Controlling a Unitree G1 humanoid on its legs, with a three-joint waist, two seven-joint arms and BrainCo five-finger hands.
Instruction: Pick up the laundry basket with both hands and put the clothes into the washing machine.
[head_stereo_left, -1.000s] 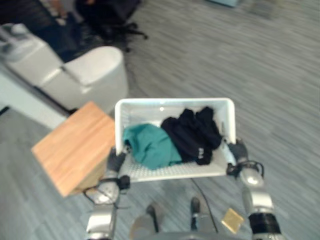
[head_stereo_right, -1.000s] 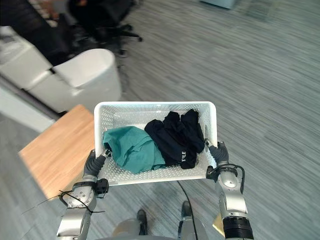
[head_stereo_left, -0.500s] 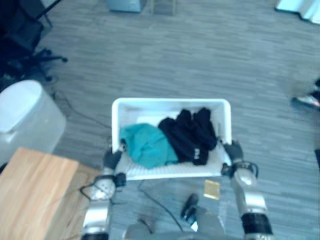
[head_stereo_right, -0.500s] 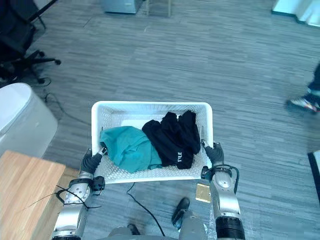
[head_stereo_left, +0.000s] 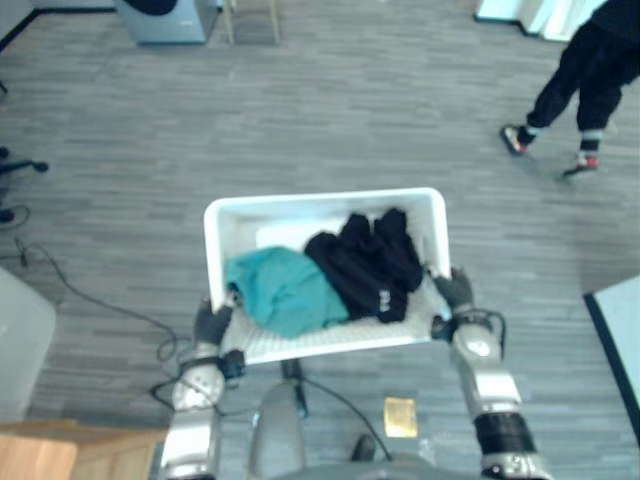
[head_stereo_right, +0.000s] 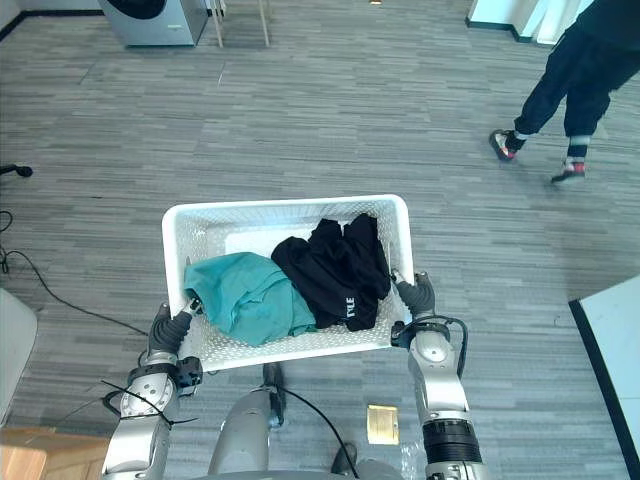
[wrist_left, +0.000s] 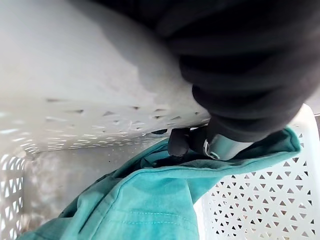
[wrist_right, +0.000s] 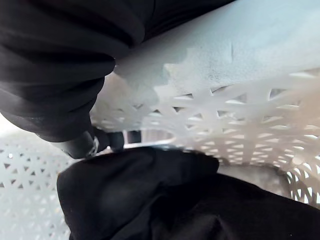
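Note:
I hold a white perforated laundry basket (head_stereo_right: 285, 204) in front of me, above the grey floor. Inside lie a teal garment (head_stereo_right: 240, 298) on the left and a black garment (head_stereo_right: 335, 270) on the right. My left hand (head_stereo_right: 165, 335) grips the basket's left end and my right hand (head_stereo_right: 417, 298) its right end. In the left wrist view a dark-tipped thumb (wrist_left: 181, 142) hooks over the rim just above the teal cloth (wrist_left: 150, 200). The right wrist view has the thumb (wrist_right: 82, 145) over the rim beside the black cloth (wrist_right: 150, 195).
A person's legs (head_stereo_right: 560, 90) cross the floor at the far right. A grey machine with a round dark door (head_stereo_right: 150, 18) stands at the far left. A wooden table corner (head_stereo_right: 25, 462) and a white rounded object (head_stereo_right: 10, 340) sit near left; a white panel (head_stereo_right: 610, 350) is at right.
The camera has swung round: the wooden table and the white rounded object slid off toward the left. A walking person has come into view. The basket stays held in both hands.

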